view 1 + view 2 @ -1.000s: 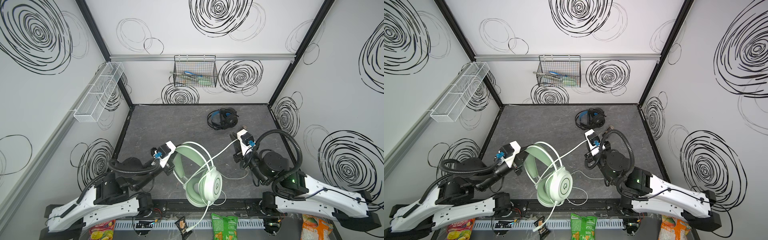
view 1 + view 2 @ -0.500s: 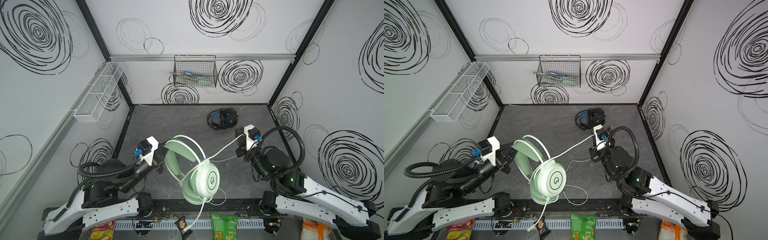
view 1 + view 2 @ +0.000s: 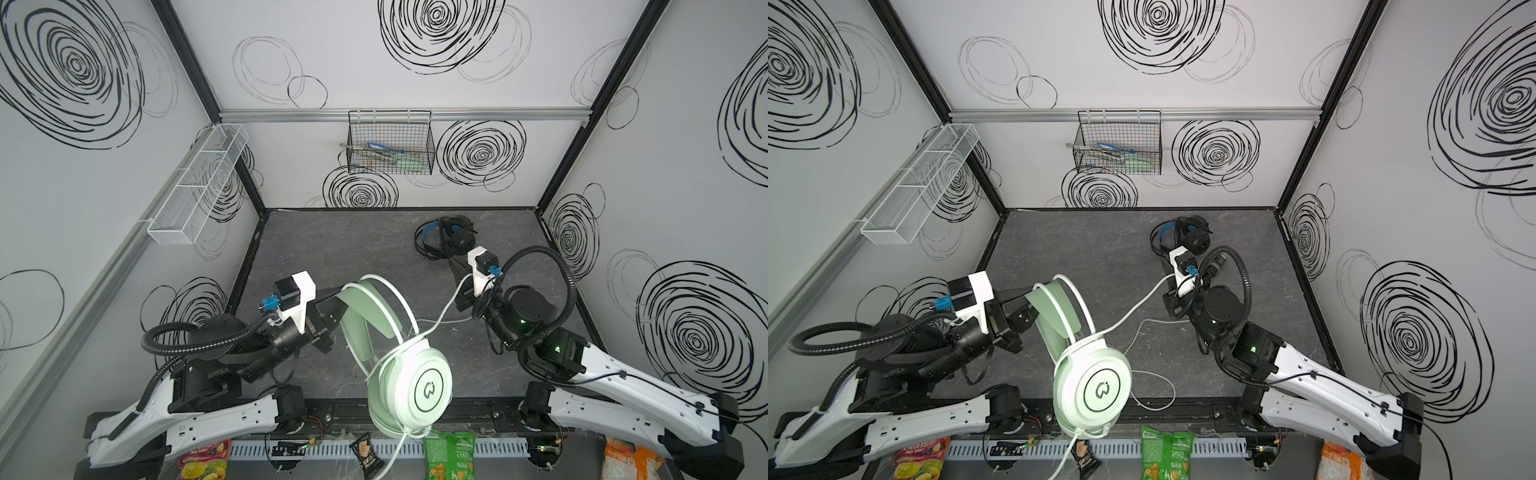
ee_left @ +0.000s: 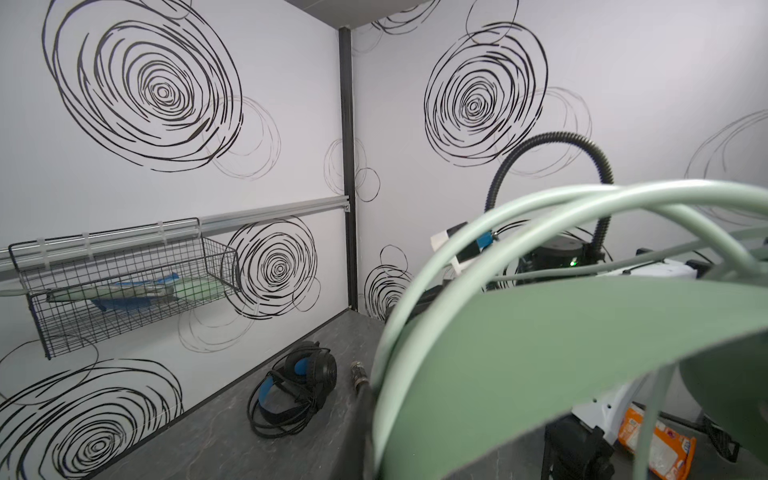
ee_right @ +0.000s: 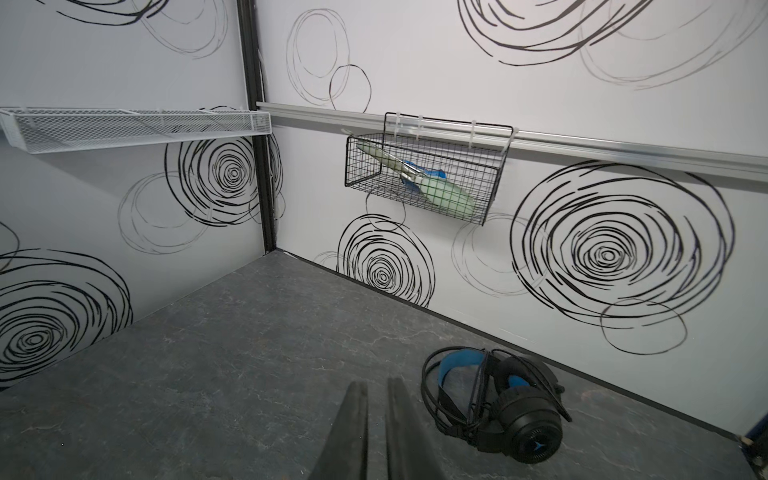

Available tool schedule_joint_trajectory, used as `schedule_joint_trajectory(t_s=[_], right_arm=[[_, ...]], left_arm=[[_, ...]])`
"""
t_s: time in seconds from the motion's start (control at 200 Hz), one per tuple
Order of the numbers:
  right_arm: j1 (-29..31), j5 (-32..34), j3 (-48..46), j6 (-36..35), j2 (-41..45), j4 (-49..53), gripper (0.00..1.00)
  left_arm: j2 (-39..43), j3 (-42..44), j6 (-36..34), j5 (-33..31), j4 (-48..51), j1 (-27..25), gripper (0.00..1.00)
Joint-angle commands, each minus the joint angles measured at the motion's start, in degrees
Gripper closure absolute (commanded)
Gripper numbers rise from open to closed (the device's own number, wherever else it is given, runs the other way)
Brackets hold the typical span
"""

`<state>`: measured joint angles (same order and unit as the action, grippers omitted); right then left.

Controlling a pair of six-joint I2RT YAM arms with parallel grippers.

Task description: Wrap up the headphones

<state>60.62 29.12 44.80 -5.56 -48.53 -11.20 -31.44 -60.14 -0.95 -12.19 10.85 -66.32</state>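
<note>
The mint-green and white headphones hang in the air at the front, earcup (image 3: pixel 419 386) (image 3: pixel 1096 386) lowest. My left gripper (image 3: pixel 338 293) is shut on their green headband (image 3: pixel 365 307), which fills the left wrist view (image 4: pixel 540 365) beside one dark finger (image 4: pixel 360 419). Their white cable (image 3: pixel 440 324) (image 3: pixel 1133 309) runs slack from the earcup up to my right gripper (image 3: pixel 454 262) (image 5: pixel 378 384). Its jaws stand a narrow slit apart, and the hold itself is hidden. The black and blue headphones (image 3: pixel 446 239) (image 3: pixel 1183 239) (image 4: pixel 295 390) (image 5: pixel 498 407) lie wrapped on the floor near the back wall, just beyond the right gripper.
A black wire basket (image 3: pixel 390 149) with utensils hangs on the back wall. A white mesh shelf (image 3: pixel 199 183) lines the left wall. Snack packets (image 3: pixel 449 457) lie along the front edge below the arms. Slack white cable loops on the floor (image 3: pixel 1154 390).
My left gripper has drawn back to the left and lifted the mint headphones, so the earcup hangs closer to the camera. My right gripper has shifted slightly towards the back with the cable.
</note>
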Motion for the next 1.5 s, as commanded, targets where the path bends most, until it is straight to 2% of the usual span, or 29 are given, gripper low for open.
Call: schedule_joint_trajectory(t_s=[0.0,0.34,0.485,0.655,0.986,1.271,1.491], right_arm=[[-0.40,-4.51,-1.71,1.56,-1.31,-8.21,0.85],[-0.67,-11.42,-2.88,4.73,-10.27,-17.72,0.85],[-0.59,-15.28,-2.33,7.25,-13.82,-19.13,0.87],[0.15,-16.38,-3.11,9.38,-16.14,-20.96,0.89],[2.24,-16.12,-5.03,13.03,-20.11,-22.37,0.91],[7.63,-13.60,-4.63,14.78,-22.96,-20.69,0.95],[10.40,-12.31,-4.61,16.23,-23.77,-18.98,0.98]], left_arm=[[-0.01,-2.79,5.38,1.11,-15.84,-0.03,1.00],[-5.11,-2.91,10.89,-1.54,-34.43,-0.02,1.00],[-7.99,-3.64,15.23,-6.32,-40.26,-0.03,1.00],[-11.37,-6.71,13.46,-14.52,-39.79,-0.09,1.00],[-16.41,-8.45,2.32,-29.29,-45.91,-0.05,1.00],[-20.57,-8.67,-18.75,-39.04,-56.81,1.05,1.00],[-22.42,-7.85,-30.29,-42.15,-62.70,6.39,1.00]])
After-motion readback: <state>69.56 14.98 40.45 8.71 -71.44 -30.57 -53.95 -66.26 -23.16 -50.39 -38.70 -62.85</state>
